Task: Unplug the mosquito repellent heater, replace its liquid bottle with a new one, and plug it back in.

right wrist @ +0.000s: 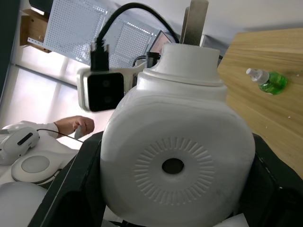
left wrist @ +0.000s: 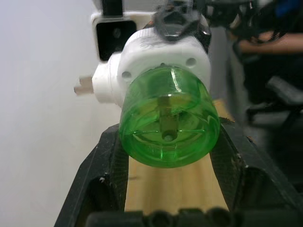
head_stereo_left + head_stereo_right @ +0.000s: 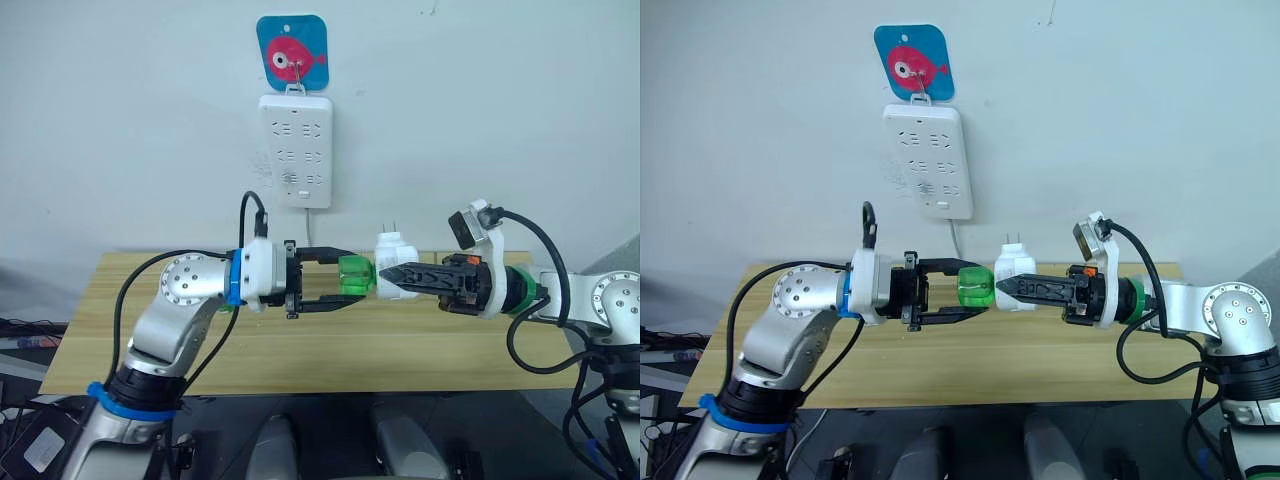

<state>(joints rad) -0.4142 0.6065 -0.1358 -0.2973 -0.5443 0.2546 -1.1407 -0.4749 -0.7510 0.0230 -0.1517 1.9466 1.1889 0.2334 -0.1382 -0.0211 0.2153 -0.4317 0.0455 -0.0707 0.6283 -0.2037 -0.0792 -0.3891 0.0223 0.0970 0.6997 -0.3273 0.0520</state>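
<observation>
unplug: done, mosquito repellent heater (image 3: pixel 394 258) off wall power strip (image 3: pixel 295 150), mid-frame, clamped by right gripper (image 3: pixel 388 273) | left gripper (image 3: pixel 350 279) grasps green liquid bottle (image 3: pixel 355 275), seemingly attached | capped new bottle (image 1: pixel 267 81) stands on table (image 3: pixel 400 350) | left: swap, replug

**Camera placement**

Both claws meeting above the surface (image 3: pixel 300 350) are viewed from the head pair, forward and slightly down. The heater (image 2: pixel 156 56) is seen very close along each wrist claw, from opposite ends.
</observation>
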